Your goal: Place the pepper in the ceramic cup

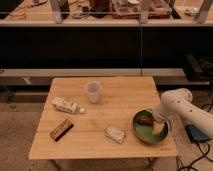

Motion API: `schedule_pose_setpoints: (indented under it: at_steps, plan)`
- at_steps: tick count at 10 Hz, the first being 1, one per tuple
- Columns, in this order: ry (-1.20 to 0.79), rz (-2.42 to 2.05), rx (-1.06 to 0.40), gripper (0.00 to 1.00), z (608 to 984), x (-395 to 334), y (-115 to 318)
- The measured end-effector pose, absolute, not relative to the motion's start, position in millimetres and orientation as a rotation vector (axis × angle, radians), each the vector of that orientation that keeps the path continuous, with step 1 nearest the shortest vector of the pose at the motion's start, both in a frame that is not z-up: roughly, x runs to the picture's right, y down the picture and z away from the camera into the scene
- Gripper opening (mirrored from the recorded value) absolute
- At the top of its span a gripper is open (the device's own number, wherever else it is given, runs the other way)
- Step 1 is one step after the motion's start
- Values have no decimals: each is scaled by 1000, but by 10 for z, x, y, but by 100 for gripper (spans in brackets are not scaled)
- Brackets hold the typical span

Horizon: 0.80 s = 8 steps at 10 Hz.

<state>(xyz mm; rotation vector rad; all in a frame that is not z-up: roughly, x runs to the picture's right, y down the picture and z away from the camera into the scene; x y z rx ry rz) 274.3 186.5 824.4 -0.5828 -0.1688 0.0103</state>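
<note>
Pincer [159,128] first: I have it down inside the green bowl [141,137], on the bowl's right side, hanging from the white arm [181,106] that comes in over the table's right edge. I read the jaws as standing apart, with nothing between them.

The pepper [146,120] lies in the same bowl, just beside the pincer on its left and a little toward the far rim. It looks close but not touching, though I can't be sure of the gap.

My step now is the grasp. To do it well, I'd shift left until the jaws straddle the pepper across its narrow width, go low enough to catch it without scraping the bowl, then close gently so it doesn't squirt out.

The ceramic cup [93,91] stands upright, well apart at the far middle of the table [125,100]. The lift must clear the bowl's rim before I carry across. A red-and-black bar [61,129] and two pale packets [115,133] lie off that path.
</note>
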Motion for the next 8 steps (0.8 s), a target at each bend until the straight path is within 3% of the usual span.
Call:
schedule_pose_setpoints:
  at_steps: [8]
  plan:
    - [-174, 8, -631, 76, 8401, 2724, 1949]
